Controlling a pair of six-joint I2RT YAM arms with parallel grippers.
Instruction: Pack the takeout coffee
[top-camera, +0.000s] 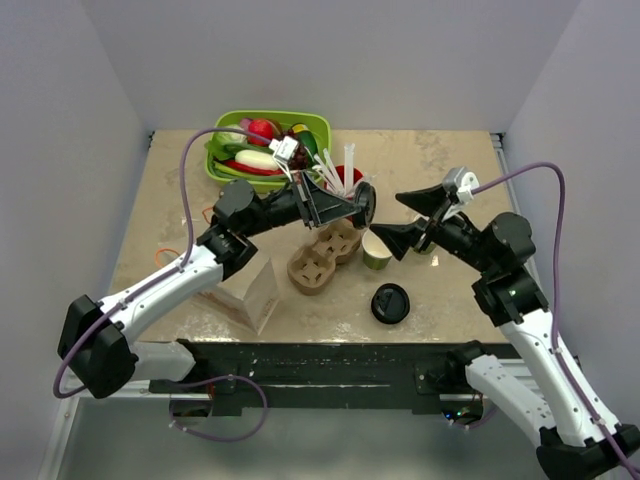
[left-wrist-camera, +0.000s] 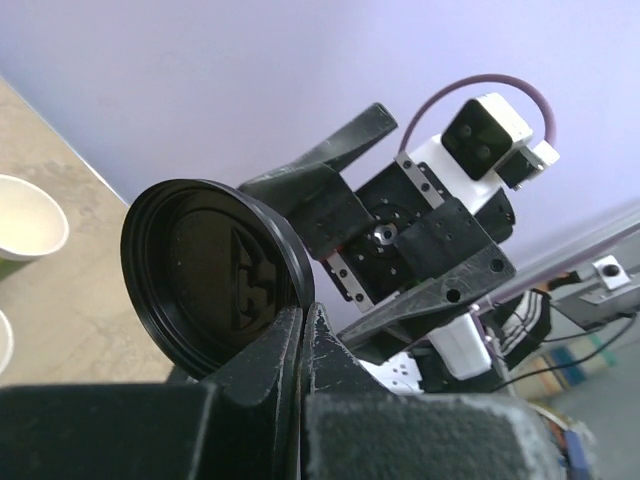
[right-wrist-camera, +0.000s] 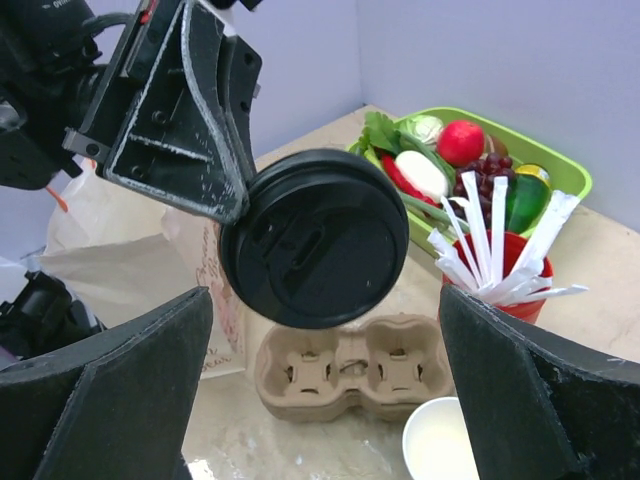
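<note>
My left gripper (top-camera: 356, 206) is shut on the rim of a round black lid (top-camera: 366, 204), held on edge in the air above the brown carrier. The left wrist view shows the lid's underside (left-wrist-camera: 215, 275) pinched between my fingertips (left-wrist-camera: 304, 318). My right gripper (top-camera: 390, 216) stands open facing the lid, its fingers on either side and apart from it. In the right wrist view the lid (right-wrist-camera: 315, 238) hangs between my wide fingers (right-wrist-camera: 120, 380). The green paper cup (top-camera: 377, 250) stands upright and uncovered on the table below; its white inside (right-wrist-camera: 440, 442) shows.
A brown cardboard cup carrier (top-camera: 323, 256) lies left of the cup. A second black lid (top-camera: 390, 303) lies flat near the front. A red cup with white sticks (top-camera: 345, 178) and a green basket of produce (top-camera: 312, 124) stand behind. A paper bag (top-camera: 250, 290) lies front left.
</note>
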